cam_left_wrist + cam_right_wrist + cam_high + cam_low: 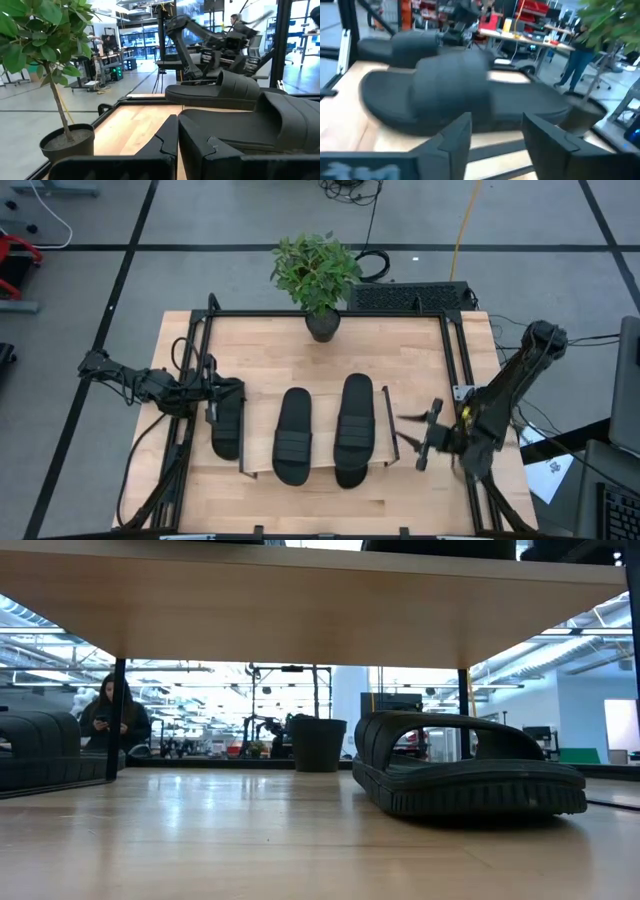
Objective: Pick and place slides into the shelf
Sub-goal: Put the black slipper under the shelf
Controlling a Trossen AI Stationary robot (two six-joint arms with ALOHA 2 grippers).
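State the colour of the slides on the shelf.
Matte black slip-on slides, clearest in the high view.

plant: I see a small green plant [316,270] in a dark pot [322,326] at the far edge of my tabletop [400,350].
person: someone [113,720] stands far off in the room, looking down.
cord: a yellow cord [466,220] lies on the grey floor.

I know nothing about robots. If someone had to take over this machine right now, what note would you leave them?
Left gripper: shut, well above the far end of the leftmost slide, which lies on the table beside the shelf. It grips nothing.
Right gripper: open, empty, off the shelf's right end.
Done: middle slide and right-hand slide lie on the shelf board; lower slide sits beneath it.
Left: shelve the leftmost slide.
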